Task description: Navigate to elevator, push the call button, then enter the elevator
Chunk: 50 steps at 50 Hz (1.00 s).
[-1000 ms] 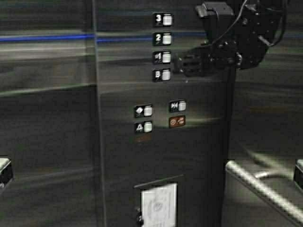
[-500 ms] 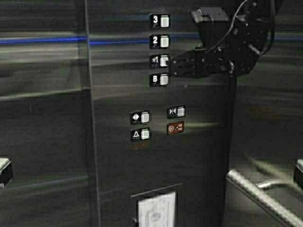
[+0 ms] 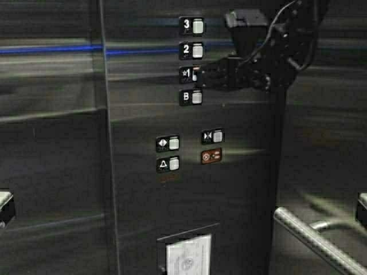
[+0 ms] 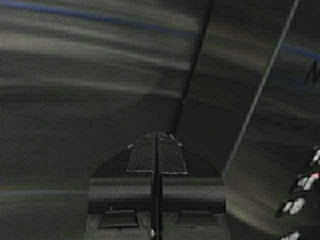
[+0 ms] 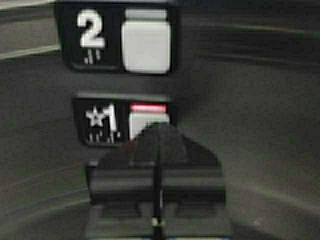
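I am inside the elevator, facing its brushed-steel control panel (image 3: 189, 189). The panel carries floor buttons marked 3 (image 3: 192, 26), 2 (image 3: 191, 50), 1 (image 3: 186, 74) and B (image 3: 191, 97). My right gripper (image 3: 199, 75) reaches in from the right, shut, with its tip against the 1 button (image 5: 145, 122). A red bar (image 5: 148, 107) glows along that button's top edge. My left gripper (image 4: 156, 139) is shut and empty, pointing at the bare steel wall (image 4: 75, 100). The call button is out of view.
Door and alarm buttons (image 3: 168, 143) sit lower on the panel, above a framed certificate (image 3: 188, 255). A silver handrail (image 3: 312, 238) runs along the wall at lower right. A vertical panel seam (image 3: 105, 143) stands at the left.
My right gripper has moved left onto the 1 button, which now shows a red light. The panel has shifted slightly left in the high view, so the robot has moved a little.
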Tool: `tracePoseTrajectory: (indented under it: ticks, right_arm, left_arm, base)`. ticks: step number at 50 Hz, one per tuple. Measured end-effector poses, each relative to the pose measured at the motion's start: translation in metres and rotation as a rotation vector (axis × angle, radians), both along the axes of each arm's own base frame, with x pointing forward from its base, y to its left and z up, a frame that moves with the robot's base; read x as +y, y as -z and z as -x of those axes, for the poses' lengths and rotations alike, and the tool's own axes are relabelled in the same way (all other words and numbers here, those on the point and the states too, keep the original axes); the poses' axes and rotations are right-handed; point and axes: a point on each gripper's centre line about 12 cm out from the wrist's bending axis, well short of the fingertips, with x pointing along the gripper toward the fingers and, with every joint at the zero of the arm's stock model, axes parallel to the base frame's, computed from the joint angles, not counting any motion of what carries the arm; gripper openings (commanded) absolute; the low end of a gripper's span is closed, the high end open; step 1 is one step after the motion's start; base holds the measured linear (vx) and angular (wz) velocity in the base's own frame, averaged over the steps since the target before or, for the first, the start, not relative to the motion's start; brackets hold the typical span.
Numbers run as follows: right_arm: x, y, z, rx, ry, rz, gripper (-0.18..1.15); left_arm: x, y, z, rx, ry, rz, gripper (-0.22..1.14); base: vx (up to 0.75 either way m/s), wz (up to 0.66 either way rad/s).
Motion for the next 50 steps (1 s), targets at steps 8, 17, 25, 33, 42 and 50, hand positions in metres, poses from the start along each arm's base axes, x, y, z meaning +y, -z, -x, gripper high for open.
tracePoseTrajectory:
  ticks: [8, 17, 25, 33, 42, 50]
  right_arm:
    - [0.005, 0.004, -0.007, -0.009, -0.005, -0.003, 0.06]
    - [0.006, 0.002, -0.009, -0.013, -0.006, -0.004, 0.06]
    - [-0.006, -0.003, 0.009, 0.012, 0.006, 0.006, 0.06]
    - [-0.019, -0.014, 0.037, 0.025, 0.009, 0.013, 0.06]
    - [-0.03, -0.033, 0.057, 0.016, 0.018, 0.004, 0.06]
    - [-0.038, -0.045, 0.065, 0.033, 0.055, -0.007, 0.06]
  left_arm:
    - [0.0, 0.002, 0.0, 0.015, -0.001, -0.007, 0.02]
    - [0.0, 0.002, 0.0, 0.019, -0.001, -0.009, 0.02]
    - [0.0, 0.002, 0.0, 0.018, 0.0, -0.003, 0.02]
    - [0.001, 0.001, 0.001, 0.013, -0.006, 0.019, 0.02]
    - [0.002, 0.0, 0.001, 0.009, -0.011, 0.031, 0.02]
    - [0.001, 0.0, 0.001, 0.009, -0.01, 0.028, 0.02]
  base:
    - [-0.02, -0.04]
    - [-0.03, -0.02]
    - [-0.01, 0.01]
    - [0.0, 0.0]
    - [-0.02, 0.06]
    - [-0.05, 0.11]
